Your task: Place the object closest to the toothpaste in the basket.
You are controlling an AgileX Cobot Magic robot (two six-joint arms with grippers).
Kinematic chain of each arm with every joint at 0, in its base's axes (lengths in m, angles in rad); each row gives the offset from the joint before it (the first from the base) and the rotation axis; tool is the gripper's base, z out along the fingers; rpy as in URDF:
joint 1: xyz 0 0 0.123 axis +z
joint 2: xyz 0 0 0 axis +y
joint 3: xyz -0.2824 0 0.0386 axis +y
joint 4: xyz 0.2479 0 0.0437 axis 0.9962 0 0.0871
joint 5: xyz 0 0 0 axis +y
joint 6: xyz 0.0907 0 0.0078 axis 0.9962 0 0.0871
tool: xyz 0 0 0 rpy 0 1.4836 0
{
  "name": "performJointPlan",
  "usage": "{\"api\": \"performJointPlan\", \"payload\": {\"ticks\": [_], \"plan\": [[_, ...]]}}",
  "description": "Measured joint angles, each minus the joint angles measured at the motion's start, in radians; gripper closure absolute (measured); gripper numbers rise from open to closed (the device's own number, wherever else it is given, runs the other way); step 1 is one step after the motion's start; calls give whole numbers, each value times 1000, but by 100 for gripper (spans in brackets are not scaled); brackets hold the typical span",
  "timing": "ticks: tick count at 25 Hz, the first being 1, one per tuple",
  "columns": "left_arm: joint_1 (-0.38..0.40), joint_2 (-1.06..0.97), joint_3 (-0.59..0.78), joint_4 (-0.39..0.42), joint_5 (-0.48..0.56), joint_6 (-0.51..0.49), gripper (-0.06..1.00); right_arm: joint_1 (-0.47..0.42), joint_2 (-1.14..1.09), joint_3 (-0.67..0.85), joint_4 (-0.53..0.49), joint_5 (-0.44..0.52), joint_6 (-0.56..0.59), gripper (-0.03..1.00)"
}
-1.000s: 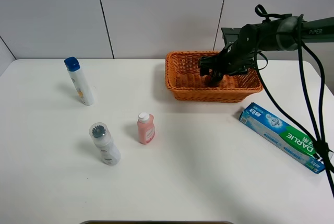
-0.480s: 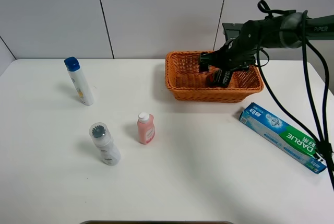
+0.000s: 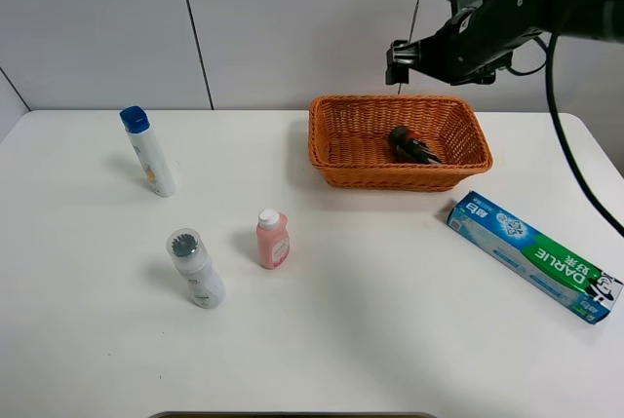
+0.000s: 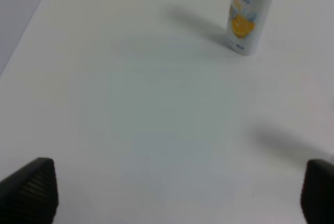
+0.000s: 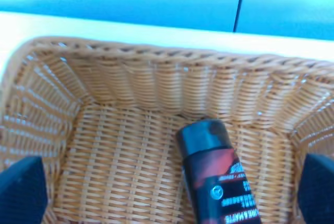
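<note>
The green and blue toothpaste box lies on the table at the right. The orange wicker basket stands at the back centre-right. A black bottle with a red label lies on its side inside it, also seen in the right wrist view on the basket floor. My right gripper is open and empty, raised above the basket's back edge; its fingertips frame the bottle from above. My left gripper is open and empty over bare table; it does not show in the exterior view.
A white bottle with a blue cap stands at the left, also in the left wrist view. A small pink bottle and a grey-capped bottle stand left of centre. The white table meets a wall behind.
My right gripper has let go of the black bottle inside the basket and risen almost straight up. The bottle now lies on the basket floor.
</note>
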Motion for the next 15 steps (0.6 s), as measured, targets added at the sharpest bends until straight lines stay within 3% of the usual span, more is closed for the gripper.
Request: {"api": "performJointPlan", "payload": {"ticks": [15], "plan": [[0, 0, 0, 0, 0, 0, 0, 3, -390, 0, -29, 286, -45, -2]]}}
